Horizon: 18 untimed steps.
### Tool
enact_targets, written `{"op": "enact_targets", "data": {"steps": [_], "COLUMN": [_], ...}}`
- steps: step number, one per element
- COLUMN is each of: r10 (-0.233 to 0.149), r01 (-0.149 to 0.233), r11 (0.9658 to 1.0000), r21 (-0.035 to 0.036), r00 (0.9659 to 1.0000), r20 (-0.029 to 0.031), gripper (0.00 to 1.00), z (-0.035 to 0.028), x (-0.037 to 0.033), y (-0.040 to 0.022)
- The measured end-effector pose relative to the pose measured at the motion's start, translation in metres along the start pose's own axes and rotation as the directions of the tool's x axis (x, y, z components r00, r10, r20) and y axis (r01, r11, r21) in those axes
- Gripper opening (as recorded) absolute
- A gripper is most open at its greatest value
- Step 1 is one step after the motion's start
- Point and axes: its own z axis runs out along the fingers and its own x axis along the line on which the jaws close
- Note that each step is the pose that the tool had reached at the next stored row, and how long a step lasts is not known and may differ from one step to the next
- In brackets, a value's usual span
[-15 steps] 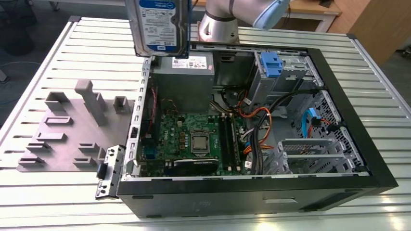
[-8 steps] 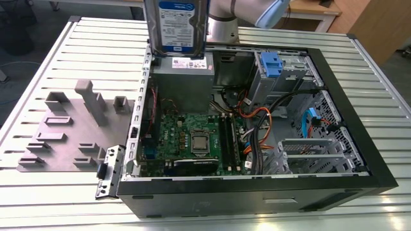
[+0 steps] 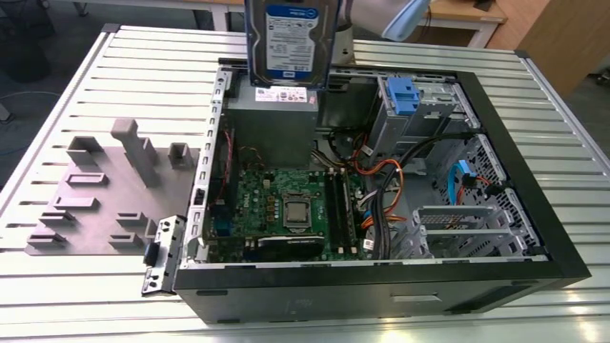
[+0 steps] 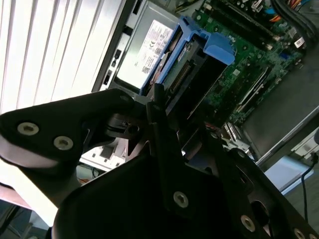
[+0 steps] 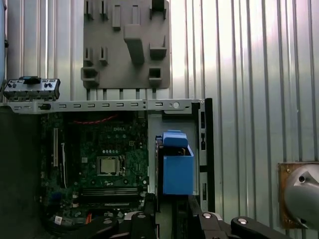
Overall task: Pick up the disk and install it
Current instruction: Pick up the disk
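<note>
The disk [image 3: 291, 39] hangs upright in the air at the top of the exterior view, its white-and-blue label facing the camera, above the back edge of the open computer case [image 3: 533, 214]. In both wrist views my gripper [image 4: 182, 117] [image 5: 172, 201] is shut on the disk [image 4: 192, 59] [image 5: 177, 169], with a dark finger on each side of it. Its blue plastic rails and front piece point up, away from the case. The disk sits over the grey power-supply box [image 3: 276, 114] and touches nothing below.
Inside the case lie the green motherboard [image 3: 286, 207], cable bundles [image 3: 381, 193], a drive bay with a blue tabbed unit [image 3: 405, 96] and a metal cage [image 3: 458, 229]. A grey fixture plate [image 3: 96, 193] with upright blocks lies on the slatted table [image 3: 57, 300] at the exterior view's left.
</note>
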Motion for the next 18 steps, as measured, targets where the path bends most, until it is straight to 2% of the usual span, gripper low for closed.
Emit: {"op": "enact_targets", "data": {"steps": [9,15,18], "r10": [0.000,0.000,0.000], "r01": [0.000,0.000,0.000], "r11": [1.0000,1.0000,1.0000], "r21": [0.0000,-0.0001,0.0000], "r00": [1.0000,1.0000,1.0000], "r20": [0.0000,-0.0001,-0.0001], "gripper": [0.35,0.35,0.35], "z": [0.0003,0.0004,0.0004], "x": [-0.0011,-0.0018,-0.0021], "y": [-0.0328,-0.0521,-0.0598]}}
